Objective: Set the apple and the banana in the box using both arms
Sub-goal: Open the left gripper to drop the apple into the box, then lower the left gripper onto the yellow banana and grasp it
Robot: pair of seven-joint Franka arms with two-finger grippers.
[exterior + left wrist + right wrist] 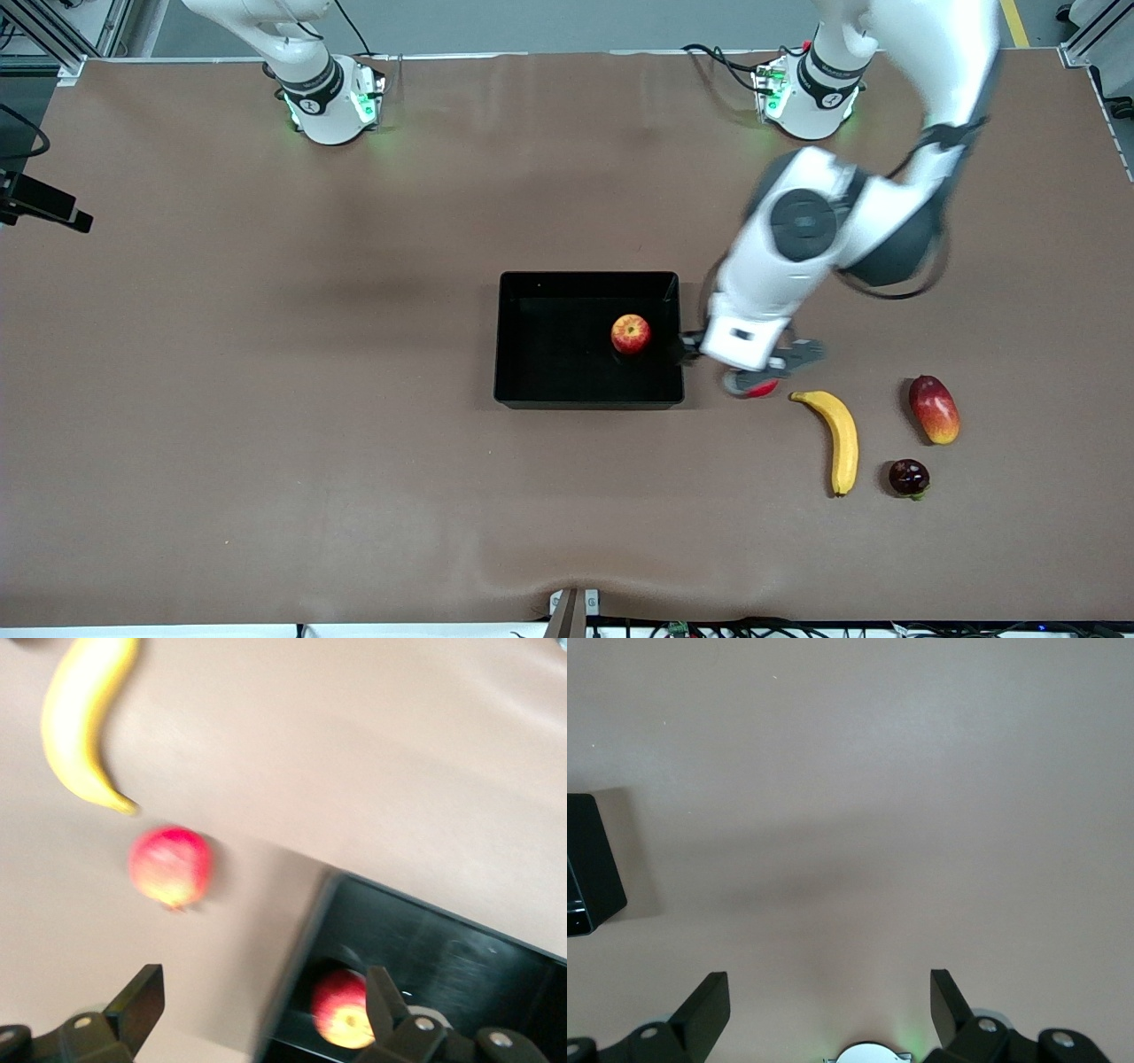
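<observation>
Brown matte table cover [266,425] fills most of the front view, slightly wrinkled near the camera edge. Grey floor [549,22] past the table's top edge, yellow floor line [1014,22] at one corner. Aluminium frame posts [53,35] at the corners. Even overhead light, soft shadows.

- Brown table [266,399]: covers the whole work surface.
- Oblong red-yellow mango [934,409]: lies on the table toward the left arm's end.
- Dark round fruit [909,477]: nearer the front camera than the mango.
- Pink-red round fruit [170,865]: rests on the table.
</observation>
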